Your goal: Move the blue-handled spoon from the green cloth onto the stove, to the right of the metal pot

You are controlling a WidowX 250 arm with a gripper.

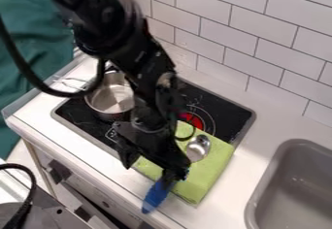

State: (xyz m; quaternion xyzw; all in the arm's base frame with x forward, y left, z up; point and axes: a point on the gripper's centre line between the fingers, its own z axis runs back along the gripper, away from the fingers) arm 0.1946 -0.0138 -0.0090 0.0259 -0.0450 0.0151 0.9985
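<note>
A blue object [156, 197] lies at the tip of the black gripper [170, 178], extending toward the counter's front edge; whether the gripper is open, closed or clamped on it, I cannot tell. Just beside the gripper, a metal spoon [198, 148] rests with its bowl on a green cloth [206, 175] that partly covers the black stove [224, 110]. The arm slants down from the upper left, passing beside the metal pot [114, 97].

Silver spoon [198, 147] on green cloth [208, 171]; slanted blue object [155, 197] at gripper [173, 174].
</note>
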